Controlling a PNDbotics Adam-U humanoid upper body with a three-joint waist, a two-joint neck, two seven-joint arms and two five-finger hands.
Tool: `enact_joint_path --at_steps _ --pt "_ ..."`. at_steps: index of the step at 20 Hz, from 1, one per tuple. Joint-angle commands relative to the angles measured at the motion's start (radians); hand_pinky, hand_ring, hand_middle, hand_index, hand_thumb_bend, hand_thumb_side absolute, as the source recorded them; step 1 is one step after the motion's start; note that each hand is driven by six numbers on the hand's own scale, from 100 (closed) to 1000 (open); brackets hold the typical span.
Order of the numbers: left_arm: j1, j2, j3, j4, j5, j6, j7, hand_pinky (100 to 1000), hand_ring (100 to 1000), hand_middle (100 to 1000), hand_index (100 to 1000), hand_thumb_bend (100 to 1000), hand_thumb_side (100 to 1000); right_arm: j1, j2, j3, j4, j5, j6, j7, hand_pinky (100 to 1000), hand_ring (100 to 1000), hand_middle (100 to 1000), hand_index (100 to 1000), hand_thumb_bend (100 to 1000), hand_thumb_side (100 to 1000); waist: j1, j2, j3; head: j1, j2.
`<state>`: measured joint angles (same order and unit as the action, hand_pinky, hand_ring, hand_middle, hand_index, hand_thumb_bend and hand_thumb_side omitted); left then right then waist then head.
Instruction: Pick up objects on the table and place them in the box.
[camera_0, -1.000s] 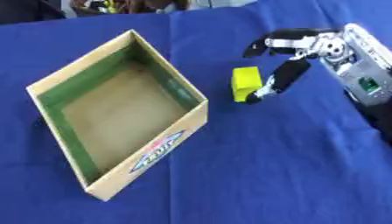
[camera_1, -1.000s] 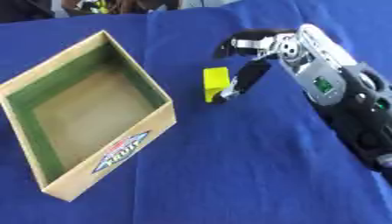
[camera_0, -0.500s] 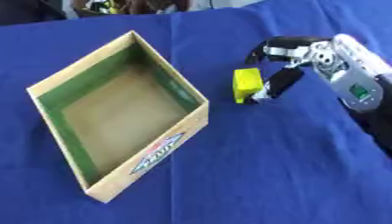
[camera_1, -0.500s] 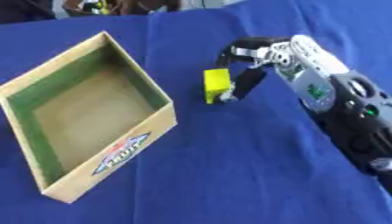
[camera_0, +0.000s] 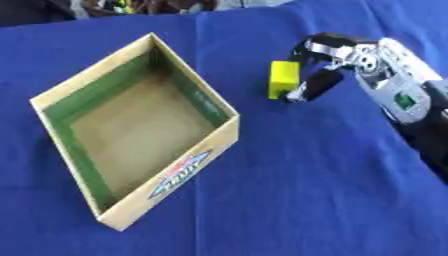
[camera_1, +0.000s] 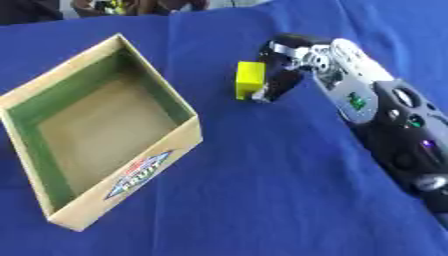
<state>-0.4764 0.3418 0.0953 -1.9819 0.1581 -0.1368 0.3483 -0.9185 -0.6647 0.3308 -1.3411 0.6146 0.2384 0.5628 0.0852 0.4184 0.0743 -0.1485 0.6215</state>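
Just right of the box (camera_0: 131, 145), near its right corner, a yellow block (camera_0: 282, 79) stands on the blue cloth (camera_0: 289, 200), and the right hand (camera_0: 325, 67) has its fingers curled around the block's right side, thumb low and the others behind its far side. The block seems to be pinched, though whether it is off the cloth is hard to tell. A clean finish would mean lifting straight up to clear the box wall, carrying left over the green-lined opening, and only then letting go. The forearm comes in from the right, angled toward the box. The left hand shows in neither view.
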Motion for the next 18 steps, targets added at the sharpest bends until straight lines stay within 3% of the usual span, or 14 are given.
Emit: enact_joint_path --at_steps 1,7,12,18 --pt "-0.015 0.014 -0.001 -0.018 0.002 0.000 -0.001 734 797 786 928 100 1000 -0.028 -0.017 -0.019 -0.001 -0.030 0.014 -0.016 752 745 540 577 429 308 -0.002 -0.020 0.000 0.004 0.006" --pt "-0.016 0.014 0.000 -0.018 0.002 0.002 0.000 733 797 784 924 100 1000 -0.043 -0.022 -0.038 -0.016 -0.064 0.049 -0.063 712 689 440 452 402 305 -0.002 -0.022 -0.001 0.005 0.007" --pt "-0.016 0.017 0.000 -0.018 0.001 0.005 0.001 733 797 783 921 100 1000 -0.072 -0.035 -0.063 -0.049 -0.106 0.081 -0.104 680 657 408 419 352 321 -0.002 -0.027 -0.003 0.005 0.009" --pt "-0.016 0.019 -0.001 -0.018 0.000 0.007 0.000 733 797 782 919 100 1000 -0.104 -0.053 -0.082 -0.118 -0.129 0.112 -0.135 668 643 396 403 363 339 -0.007 -0.032 -0.008 0.007 0.001"
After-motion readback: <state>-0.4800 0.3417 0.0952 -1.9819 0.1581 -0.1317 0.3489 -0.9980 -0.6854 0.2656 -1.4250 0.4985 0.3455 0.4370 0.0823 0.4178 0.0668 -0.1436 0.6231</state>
